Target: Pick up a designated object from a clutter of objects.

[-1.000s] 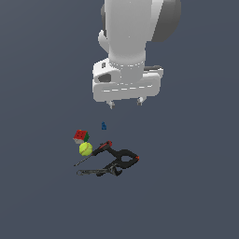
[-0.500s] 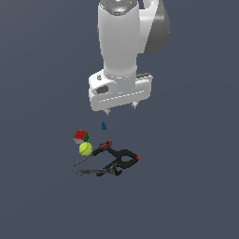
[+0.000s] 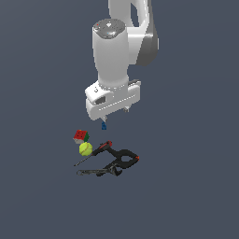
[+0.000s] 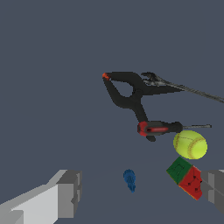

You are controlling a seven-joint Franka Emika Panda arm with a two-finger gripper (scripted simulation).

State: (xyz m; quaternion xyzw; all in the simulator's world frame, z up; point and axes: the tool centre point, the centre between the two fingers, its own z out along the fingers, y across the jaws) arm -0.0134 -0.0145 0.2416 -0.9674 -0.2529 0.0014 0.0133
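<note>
The tiny bright-blue blocky piece (image 3: pixel 103 126) lies on the flat dark grey floor (image 3: pixel 186 196), at the edge of the clutter, apart from the other things. In the wrist view the blue piece (image 4: pixel 129 179) sits between the two grey fingers (image 4: pixel 68 192) of the end effector (image 4: pixel 140 192), nearer the middle of the gap than either pad, and looks slightly longer one way than the other; its exact shape is too small to tell.

The end effector (image 3: pixel 114 114) hangs above and to the right of the piece in the exterior view, fingers pointing down and spread wide, with nothing between them. It has not reached the piece; a gap of floor shows beneath the fingertips. So the relation the coming move turns on is plain: the piece is not yet straight below the middle of the open fingers, and I judge a descent with a shift to the exterior view's left and a turn, then closing, is what remains. Whether the fingers will close across the piece's shorter side cannot be told from these views.

Nearest neighbour is the red-and-green cube (image 3: pixel 80 136), toward the exterior view's left of the piece and close to one finger (image 4: pixel 214 188) in the wrist view, so that finger may brush it on the way down. Just beyond the cube is the yellow-green ball (image 3: pixel 85 149), touching or nearly touching it. Farther out lie the black clamp with red tips (image 3: pixel 119 158) and the thin dark tools (image 3: pixel 93 172), well clear of the descent line.
</note>
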